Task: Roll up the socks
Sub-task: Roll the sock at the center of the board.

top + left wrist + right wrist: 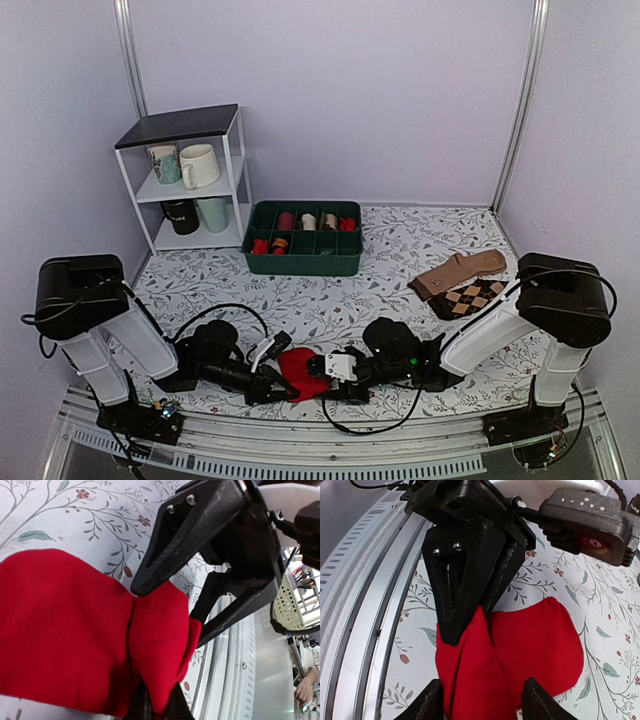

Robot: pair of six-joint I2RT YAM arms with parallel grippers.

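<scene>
Red socks (301,371) bunched at the middle of the table's (390,255) near edge.
The pair is plain bright red fabric with no pattern, gathered into a loose, rumpled lump, not a tight roll. In the left wrist view it shows as two soft lobes parted by a deep vertical crease, a broad one on the left and a narrower one on the right. In the right wrist view a thick upright fold stands beside a wide rounded flap that lies flat on the table. The lump sits well apart from the far edge.
</scene>
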